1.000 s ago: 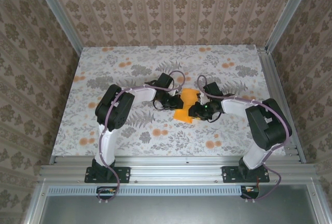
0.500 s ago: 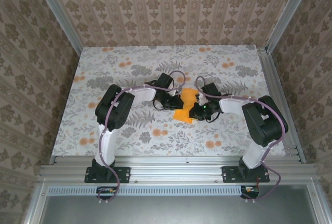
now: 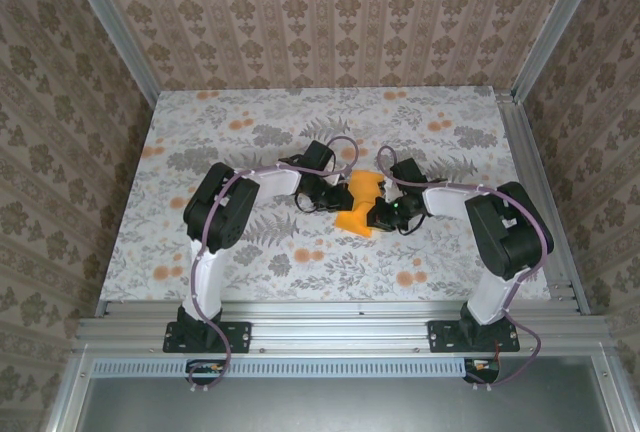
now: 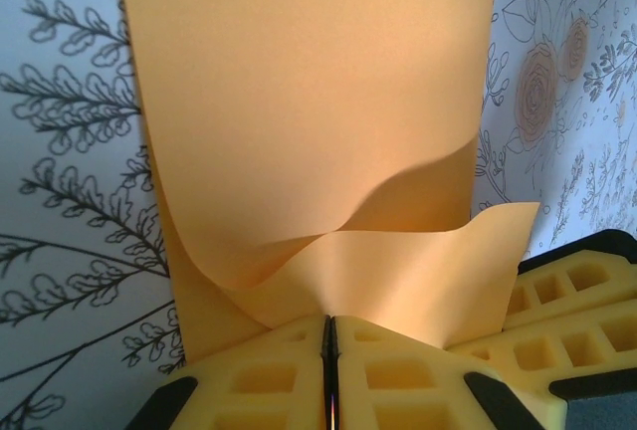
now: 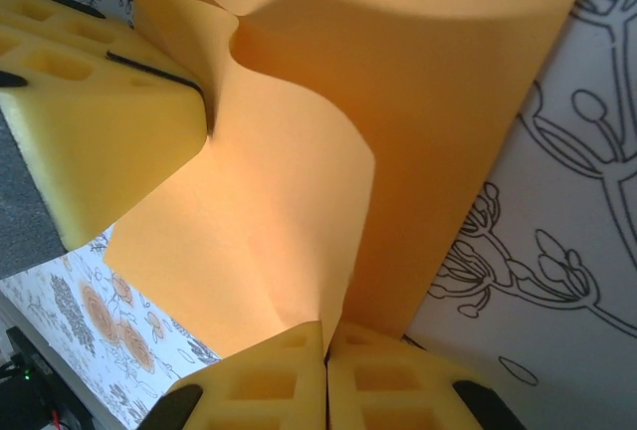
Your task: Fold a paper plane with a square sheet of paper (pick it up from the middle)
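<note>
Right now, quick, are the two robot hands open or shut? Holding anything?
Left gripper: closed, pinching the orange paper.
Right gripper: closed, pinching the same paper.

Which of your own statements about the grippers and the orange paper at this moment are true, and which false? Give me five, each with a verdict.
1. The left gripper is shut on the square sheet of paper. True.
2. The right gripper hangs open above the sheet. False: it is shut on the sheet's edge.
3. The sheet lies perfectly flat. False: it buckles up in a wave between the two grippers.
4. The sheet is plain orange, with no print. True.
5. The sheet sits at the far right corner of the table. False: it is near the middle, between the two arms.
</note>
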Robot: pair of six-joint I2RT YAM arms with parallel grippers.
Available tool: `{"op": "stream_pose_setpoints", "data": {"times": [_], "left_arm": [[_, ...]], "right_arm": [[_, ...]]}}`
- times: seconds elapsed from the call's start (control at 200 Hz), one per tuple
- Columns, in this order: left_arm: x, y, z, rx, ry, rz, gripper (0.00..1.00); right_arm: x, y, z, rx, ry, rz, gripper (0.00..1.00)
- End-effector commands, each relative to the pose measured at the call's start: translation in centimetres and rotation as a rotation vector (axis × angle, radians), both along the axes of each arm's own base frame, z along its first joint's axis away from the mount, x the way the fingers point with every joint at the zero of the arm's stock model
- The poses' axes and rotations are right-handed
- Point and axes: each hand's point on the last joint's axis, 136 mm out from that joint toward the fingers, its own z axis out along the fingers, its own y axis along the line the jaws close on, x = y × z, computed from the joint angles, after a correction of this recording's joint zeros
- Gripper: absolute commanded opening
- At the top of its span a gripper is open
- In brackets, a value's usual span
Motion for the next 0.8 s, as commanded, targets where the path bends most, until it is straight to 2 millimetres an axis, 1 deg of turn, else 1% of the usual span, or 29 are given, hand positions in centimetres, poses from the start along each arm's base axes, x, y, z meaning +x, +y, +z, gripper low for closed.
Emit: {"op": "stream_pose_setpoints", "data": {"times": [0.0,0.215,0.405,0.655,0.725,0.765,0.795], "left_arm": [[-1.7,2.4,-4.6,0.138,0.076,-0.009,0.11],[-1.8,2.3,-4.6,0.140,0.080,-0.014,0.11],[-1.4,1.8,-4.0,0.125,0.076,-0.014,0.11],[-0.8,0.6,-1.9,0.062,0.065,-0.010,0.12],[-0.6,0.3,-1.3,0.050,0.057,-0.006,0.12],[-0.4,0.1,-0.8,0.039,0.046,-0.001,0.12],[-0.6,-0.2,-0.2,0.011,0.060,-0.011,0.12]], "right_arm": [[0.6,-0.6,-0.4,-0.031,0.004,-0.002,0.09],[0.4,-0.8,-0.7,-0.046,0.010,0.004,0.09],[-0.3,-1.1,-1.3,-0.064,0.028,0.011,0.11],[-1.2,-2.0,-2.6,-0.126,0.055,0.018,0.12],[-1.4,-2.0,-2.7,-0.137,0.058,0.026,0.12],[-1.5,-1.9,-2.9,-0.144,0.060,0.032,0.12],[-1.6,-2.0,-3.0,-0.150,0.062,0.034,0.12]]}}
